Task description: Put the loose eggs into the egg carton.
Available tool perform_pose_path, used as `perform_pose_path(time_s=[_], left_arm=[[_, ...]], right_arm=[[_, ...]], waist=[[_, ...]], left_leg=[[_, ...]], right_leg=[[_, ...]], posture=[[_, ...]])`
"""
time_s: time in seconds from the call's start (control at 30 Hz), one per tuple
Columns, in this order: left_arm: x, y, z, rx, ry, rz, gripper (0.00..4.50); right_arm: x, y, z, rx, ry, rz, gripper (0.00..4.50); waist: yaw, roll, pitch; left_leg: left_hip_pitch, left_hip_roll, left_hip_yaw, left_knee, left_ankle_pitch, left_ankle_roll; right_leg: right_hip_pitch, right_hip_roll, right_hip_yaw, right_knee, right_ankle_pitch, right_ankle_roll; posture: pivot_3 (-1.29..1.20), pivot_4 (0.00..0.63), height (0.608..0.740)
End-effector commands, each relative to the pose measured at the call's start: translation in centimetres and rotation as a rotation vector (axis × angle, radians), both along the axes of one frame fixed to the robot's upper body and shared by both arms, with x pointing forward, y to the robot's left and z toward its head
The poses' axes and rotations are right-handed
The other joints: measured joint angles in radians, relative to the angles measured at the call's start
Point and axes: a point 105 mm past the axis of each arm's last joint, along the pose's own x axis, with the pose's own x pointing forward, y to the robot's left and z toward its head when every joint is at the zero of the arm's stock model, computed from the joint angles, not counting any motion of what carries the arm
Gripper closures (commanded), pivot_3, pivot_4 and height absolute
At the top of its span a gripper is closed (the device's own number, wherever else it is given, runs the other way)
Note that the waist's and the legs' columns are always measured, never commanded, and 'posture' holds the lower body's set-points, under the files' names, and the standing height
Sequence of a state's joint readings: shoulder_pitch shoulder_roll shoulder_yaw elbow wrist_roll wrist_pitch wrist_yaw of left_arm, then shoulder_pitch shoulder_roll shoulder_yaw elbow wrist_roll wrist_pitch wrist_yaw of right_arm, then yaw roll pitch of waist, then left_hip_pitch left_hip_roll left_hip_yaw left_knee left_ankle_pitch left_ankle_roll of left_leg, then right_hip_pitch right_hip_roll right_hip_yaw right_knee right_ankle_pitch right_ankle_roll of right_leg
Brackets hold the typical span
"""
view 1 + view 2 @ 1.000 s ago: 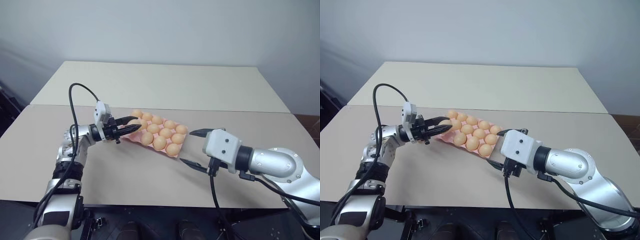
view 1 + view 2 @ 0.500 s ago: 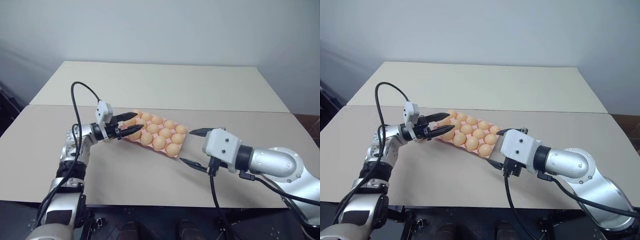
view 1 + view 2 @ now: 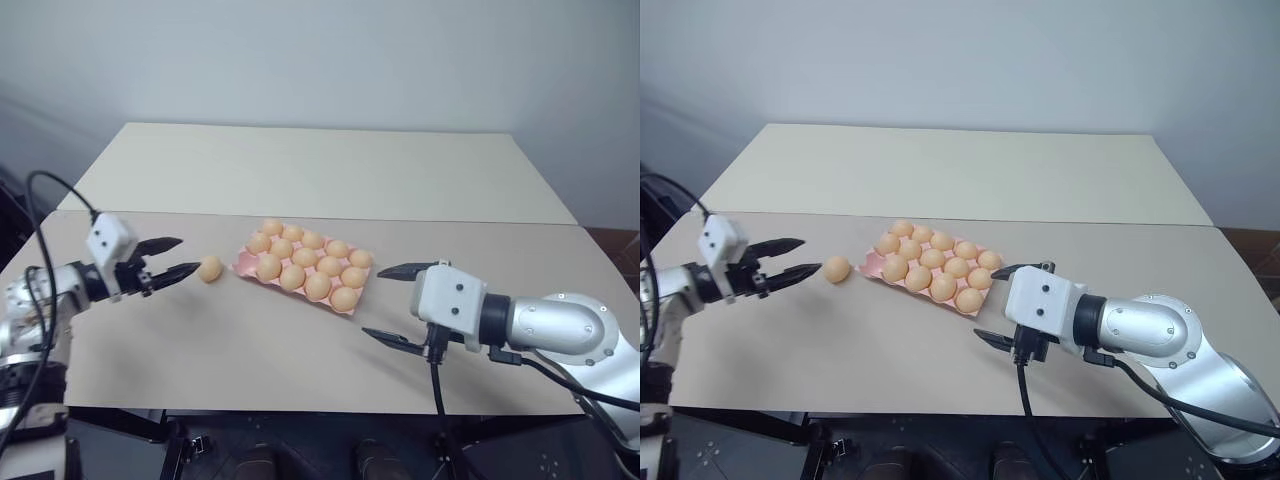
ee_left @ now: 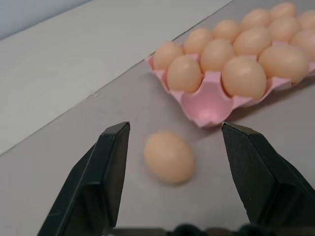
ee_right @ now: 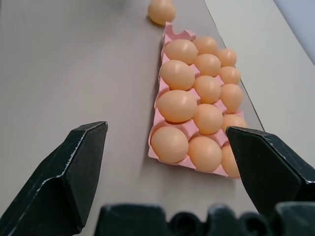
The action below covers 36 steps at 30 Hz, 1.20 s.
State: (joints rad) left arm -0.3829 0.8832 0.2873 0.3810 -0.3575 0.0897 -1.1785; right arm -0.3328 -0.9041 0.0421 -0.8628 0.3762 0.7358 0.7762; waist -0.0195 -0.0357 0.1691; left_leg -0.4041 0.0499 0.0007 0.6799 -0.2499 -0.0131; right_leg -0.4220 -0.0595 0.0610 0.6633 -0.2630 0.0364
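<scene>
One loose egg point(image 3: 209, 268) lies on the table point(image 3: 200, 340) just beside the egg carton point(image 3: 243, 265), off the corner cup that shows empty pink. My left gripper point(image 3: 171, 258) hangs spread and empty, its tips pointing at the egg from the side away from the carton. My right gripper point(image 3: 385, 304), jaws wide and holding nothing, waits near the carton's opposite end; next, I judge, I must straddle the egg, close gently and lift it into that cup.

Soft, even room light — faint shadows, no glare — with slight blur in the close wrist views.
</scene>
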Motion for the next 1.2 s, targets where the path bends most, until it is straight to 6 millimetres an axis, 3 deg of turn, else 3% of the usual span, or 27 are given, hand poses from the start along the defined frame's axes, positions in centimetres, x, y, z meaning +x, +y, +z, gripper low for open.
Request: perform_pose_path(time_s=[0.03,0.2,0.6,0.7,0.77,1.2], left_arm=[[-1.1,1.3,1.3,-0.002,-0.042,0.000,1.29],[-0.6,1.0,-0.4,-0.020,-0.007,-0.002,1.29],[3.9,-1.8,-1.2,-0.044,0.011,-0.035,1.29],[4.2,-2.6,-1.0,-0.054,0.013,-0.072,0.73],[4.4,-2.8,-1.3,-0.021,0.010,-0.066,0.07],[6.6,-4.5,-3.3,-0.003,0.029,-0.017,0.03]], right_arm=[[-0.1,0.0,0.9,0.000,-0.057,0.024,0.00],[0.1,0.2,1.0,0.007,-0.063,0.028,0.00],[0.4,0.3,1.1,0.020,-0.084,-0.001,0.00],[0.4,0.2,1.1,0.019,-0.085,-0.014,0.00],[0.3,0.1,1.0,0.020,-0.086,-0.019,0.00],[0.4,0.3,0.9,0.030,-0.084,-0.029,0.00]], waist=[[0.004,0.000,0.000],[0.011,0.000,0.000],[0.005,0.000,0.000],[0.001,0.000,0.000],[0.001,0.000,0.000],[0.007,0.000,0.000]], left_leg=[[0.000,0.000,0.000,0.000,0.000,0.000],[0.000,0.000,0.000,0.000,0.000,0.000],[-0.001,0.000,0.000,0.000,0.000,0.000],[-0.001,0.000,0.000,0.000,0.000,0.000],[-0.001,0.000,0.000,0.000,0.000,0.000],[-0.001,-0.001,0.000,0.000,0.000,0.000]], right_leg=[[0.000,0.000,0.000,0.000,0.000,0.000],[0.001,0.000,-0.001,0.000,0.000,0.000],[0.000,0.000,-0.001,0.000,0.000,0.000],[0.000,0.000,-0.001,0.000,0.000,0.000],[0.000,0.000,-0.001,0.000,0.000,0.000],[0.000,0.000,-0.001,0.000,0.000,0.000]], posture=[[0.00,0.150,0.740],[0.00,0.150,0.740],[0.00,0.150,0.740],[0.00,0.150,0.740],[0.00,0.150,0.740],[0.00,0.150,0.740]])
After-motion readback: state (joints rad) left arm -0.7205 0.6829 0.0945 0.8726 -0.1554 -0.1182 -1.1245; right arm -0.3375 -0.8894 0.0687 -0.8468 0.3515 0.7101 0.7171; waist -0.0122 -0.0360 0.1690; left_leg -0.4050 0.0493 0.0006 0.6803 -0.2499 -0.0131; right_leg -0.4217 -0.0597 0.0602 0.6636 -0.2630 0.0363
